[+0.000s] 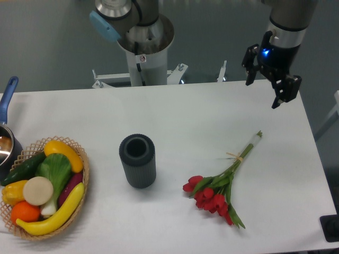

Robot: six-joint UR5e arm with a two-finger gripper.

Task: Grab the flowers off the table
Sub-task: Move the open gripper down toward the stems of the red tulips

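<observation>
The flowers (220, 185) lie on the table (180, 111) at lower right of the frame, red heads nearest, stems running diagonally up-right. My gripper (266, 91) hangs at upper right, above and beyond the stem tips, well apart, jaws spread wide and holding nothing

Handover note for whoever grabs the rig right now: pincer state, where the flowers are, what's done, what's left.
Pincer: open, empty, raised near the far right edge of the white rectangular table.
Bunch of red tulips with green stems tied with pale string: flat on the table, front right, blooms toward the camera, stems pointing back toward the pincer. Nothing touching it.
Dark ribbed cylinder stands to its left, apart.
Done: nothing yet.
Left: move over the stems, descend, close, lift.
</observation>
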